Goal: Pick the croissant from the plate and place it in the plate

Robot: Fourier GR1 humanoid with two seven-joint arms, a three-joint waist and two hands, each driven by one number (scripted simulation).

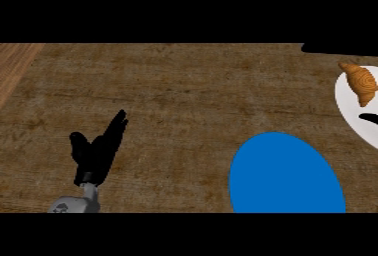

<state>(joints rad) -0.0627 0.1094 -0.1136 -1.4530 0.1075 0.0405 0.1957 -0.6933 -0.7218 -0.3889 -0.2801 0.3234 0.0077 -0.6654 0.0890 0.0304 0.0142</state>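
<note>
A golden-brown croissant (pixel 359 82) lies on a white plate (pixel 348 107) that the right edge of the head view cuts off. A blue plate (pixel 286 175) with nothing on it sits at the lower right, nearer to me. Only a small black part of my right hand (pixel 368 118) shows at the right edge, over the white plate and just below the croissant. My left hand (pixel 97 150) rests open at the lower left with its fingers pointing up, far from both plates and holding nothing.
The brown counter top (pixel 184 90) spreads across the middle and back. A lighter wooden strip (pixel 13 65) runs along the far left. A dark shape (pixel 339 48) juts in at the top right corner.
</note>
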